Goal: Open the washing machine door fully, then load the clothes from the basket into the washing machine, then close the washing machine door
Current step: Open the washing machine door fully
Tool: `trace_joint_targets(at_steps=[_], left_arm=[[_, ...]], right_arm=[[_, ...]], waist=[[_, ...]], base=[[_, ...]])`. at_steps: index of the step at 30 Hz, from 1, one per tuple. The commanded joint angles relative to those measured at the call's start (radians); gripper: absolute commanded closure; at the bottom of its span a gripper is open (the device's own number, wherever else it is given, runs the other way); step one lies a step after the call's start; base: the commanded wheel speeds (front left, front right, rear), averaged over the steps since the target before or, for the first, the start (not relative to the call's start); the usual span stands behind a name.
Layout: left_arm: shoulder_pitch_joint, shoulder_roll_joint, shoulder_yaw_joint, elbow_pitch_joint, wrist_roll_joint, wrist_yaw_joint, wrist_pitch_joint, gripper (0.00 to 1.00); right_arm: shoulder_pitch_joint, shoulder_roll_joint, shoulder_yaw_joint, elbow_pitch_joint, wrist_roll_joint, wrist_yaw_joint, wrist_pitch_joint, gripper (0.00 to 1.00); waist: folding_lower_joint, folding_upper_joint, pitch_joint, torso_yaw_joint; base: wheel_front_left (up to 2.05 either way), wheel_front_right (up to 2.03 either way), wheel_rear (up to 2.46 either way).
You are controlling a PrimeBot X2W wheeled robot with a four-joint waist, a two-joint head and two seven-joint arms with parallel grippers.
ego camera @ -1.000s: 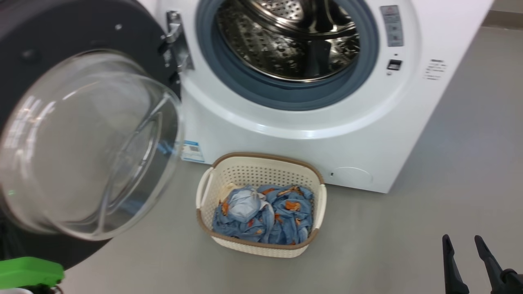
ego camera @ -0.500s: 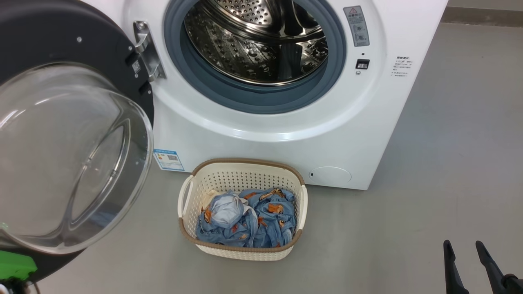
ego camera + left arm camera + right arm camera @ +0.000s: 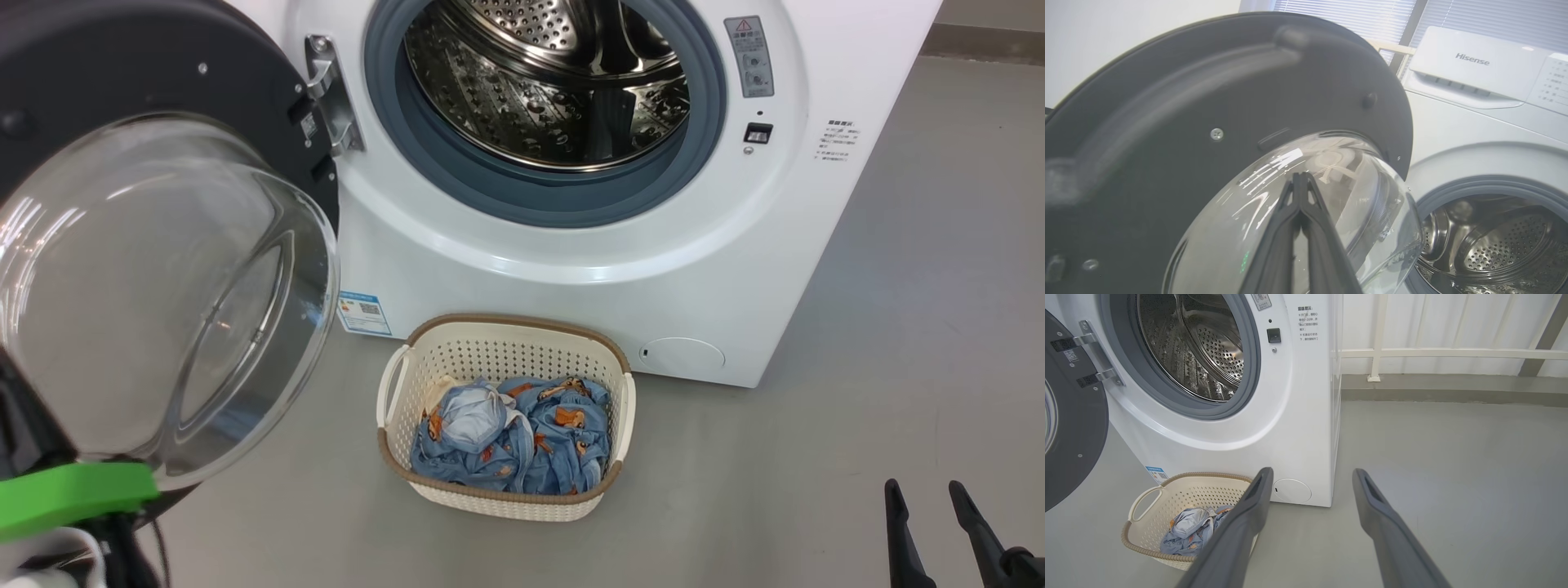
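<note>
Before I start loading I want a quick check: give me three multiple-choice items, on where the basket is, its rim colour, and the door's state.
1. The basket stands: A on the floor before the washer; B inside the washer; C on top of the washer.
2. Its rim is: A green; B white; C brown.
3. The door is: A shut; B open; C off its hinge.

1 A: it sits on the grey floor at the washer's foot.
2 C: a brown woven-look band tops the cream walls.
3 B: it stands wide at the left, with the drum exposed.
</note>
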State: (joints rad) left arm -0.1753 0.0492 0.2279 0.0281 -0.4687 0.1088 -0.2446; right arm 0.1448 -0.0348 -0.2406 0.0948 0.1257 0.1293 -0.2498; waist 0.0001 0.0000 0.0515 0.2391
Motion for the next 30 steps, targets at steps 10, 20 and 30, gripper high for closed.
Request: trace_joint_targets(at_steps=[10, 20, 30], left_arm=[[0.086, 0.007, -0.184, -0.316, 0.035, 0.004, 0.053, 0.00], [0.161, 0.013, -0.350, -0.170, 0.071, -0.072, 0.037, 0.00], [0.195, 0.042, -0.310, 0.007, 0.134, -0.111, -0.016, 0.00]], right_arm=[[-0.058, -0.015, 0.043, -0.025, -0.001, 0.001, -0.012, 0.00], [-0.088, -0.015, 0.066, -0.027, -0.005, 0.001, -0.012, 0.00], [-0.102, -0.015, 0.112, -0.044, -0.003, 0.001, -0.012, 0.00]], waist=[[-0.0001, 0.0000, 0.021, -0.044], [-0.0001, 0.0000, 0.038, -0.119], [-0.0001, 0.0000, 0.029, -0.202]], base=[[0.00, 0.00, 0.00], [0.00, 0.00, 0.00], [0.00, 0.00, 0.00]])
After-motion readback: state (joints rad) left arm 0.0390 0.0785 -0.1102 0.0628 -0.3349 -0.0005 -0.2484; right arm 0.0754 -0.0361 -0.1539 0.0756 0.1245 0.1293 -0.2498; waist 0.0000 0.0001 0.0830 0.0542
